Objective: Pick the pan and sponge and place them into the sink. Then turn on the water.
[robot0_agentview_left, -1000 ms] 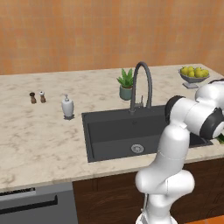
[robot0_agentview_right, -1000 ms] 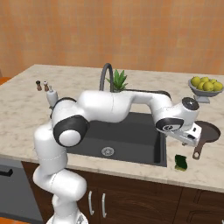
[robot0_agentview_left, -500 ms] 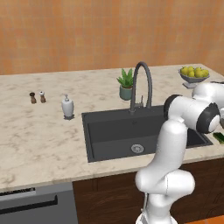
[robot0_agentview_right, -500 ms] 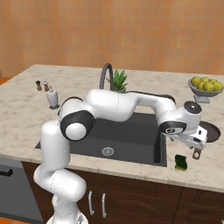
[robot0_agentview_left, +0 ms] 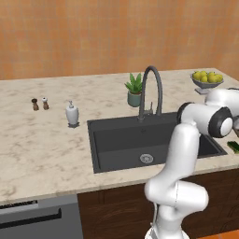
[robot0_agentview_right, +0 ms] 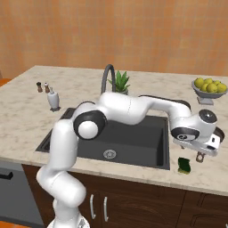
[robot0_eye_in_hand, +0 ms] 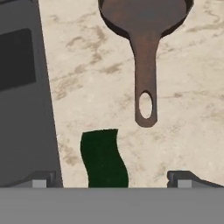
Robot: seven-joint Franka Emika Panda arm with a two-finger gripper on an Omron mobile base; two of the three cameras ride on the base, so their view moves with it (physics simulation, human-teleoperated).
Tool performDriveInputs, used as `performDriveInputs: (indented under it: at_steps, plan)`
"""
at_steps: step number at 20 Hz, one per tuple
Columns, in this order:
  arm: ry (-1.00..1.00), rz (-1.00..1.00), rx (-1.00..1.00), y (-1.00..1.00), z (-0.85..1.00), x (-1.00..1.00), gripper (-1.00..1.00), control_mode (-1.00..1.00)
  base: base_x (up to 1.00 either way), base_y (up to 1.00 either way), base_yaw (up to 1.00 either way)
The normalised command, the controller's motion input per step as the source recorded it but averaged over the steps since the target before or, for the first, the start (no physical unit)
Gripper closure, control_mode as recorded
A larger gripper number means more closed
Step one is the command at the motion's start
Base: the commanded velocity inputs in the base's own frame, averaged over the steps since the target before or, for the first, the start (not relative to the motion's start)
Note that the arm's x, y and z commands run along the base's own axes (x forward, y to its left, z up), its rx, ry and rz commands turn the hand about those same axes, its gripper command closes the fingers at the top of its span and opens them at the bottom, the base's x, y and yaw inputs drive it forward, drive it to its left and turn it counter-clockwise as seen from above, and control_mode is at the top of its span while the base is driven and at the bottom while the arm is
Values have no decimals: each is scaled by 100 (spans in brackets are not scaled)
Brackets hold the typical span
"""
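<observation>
While hovering over the counter's right end beside the sink [robot0_eye_in_hand: 26, 100], the gripper [robot0_eye_in_hand: 111, 178] is standing spread wide, holding nothing. Sponge [robot0_eye_in_hand: 103, 158]: lying between its tips, near the front edge. Pan [robot0_eye_in_hand: 144, 26]: lying just beyond, handle running lengthwise toward the claw.

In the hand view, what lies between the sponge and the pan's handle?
Only bare marbled counter. In the hand view the sponge lies apart from the tip of the pan handle, with nothing between them.

Orange wall [robot0_agentview_left: 93, 32] behind a marble counter [robot0_agentview_left: 42, 144] over dark wood cabinets [robot0_agentview_right: 142, 205]
</observation>
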Motion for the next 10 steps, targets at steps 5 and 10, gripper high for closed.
performDriveInputs:
  at_steps: [5, 10]
  plan:
    - [0, 6, 0, -9, -23, 2, -100, -100, 0, 0, 0]
    - [0, 6, 0, -17, -18, 13, -100, -100, 0, 0, 0]
